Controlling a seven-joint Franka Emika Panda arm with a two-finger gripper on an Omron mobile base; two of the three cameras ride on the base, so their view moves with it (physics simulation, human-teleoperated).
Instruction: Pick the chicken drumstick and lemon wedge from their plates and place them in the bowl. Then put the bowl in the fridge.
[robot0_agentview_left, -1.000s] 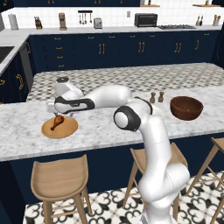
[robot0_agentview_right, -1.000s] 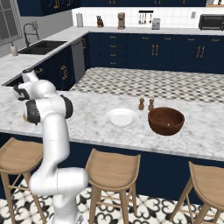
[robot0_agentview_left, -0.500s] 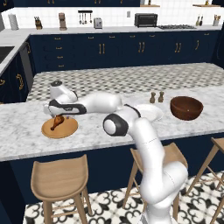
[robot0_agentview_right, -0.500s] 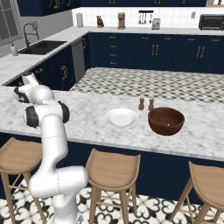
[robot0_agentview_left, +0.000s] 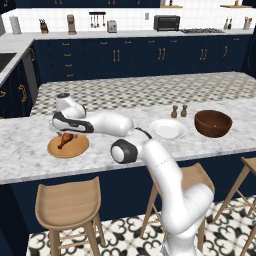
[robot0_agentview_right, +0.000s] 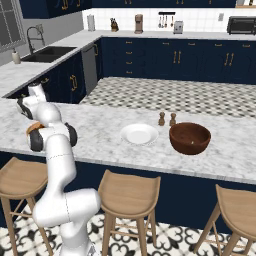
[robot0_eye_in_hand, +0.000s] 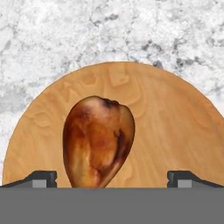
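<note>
Between the wide-open, empty fingers (robot0_eye_in_hand: 112, 179) lies the chicken drumstick (robot0_eye_in_hand: 98, 141) on the tan wooden plate (robot0_eye_in_hand: 175, 131) — bulbous end toward them. It looks light, stiff and glossy — likely slippery — so gripping across the meaty bulb seems safest.

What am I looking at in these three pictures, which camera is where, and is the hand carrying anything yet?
A white robot arm stands at a marble counter. Two pictures come from cameras behind the arm, to its left and right; the third looks along the hand itself. On the counter lie a tan wooden plate with the chicken drumstick, a white plate, a dark wooden bowl and two small shakers. The hand is open and low over the drumstick, one fingertip on each side. It holds nothing yet.
</note>
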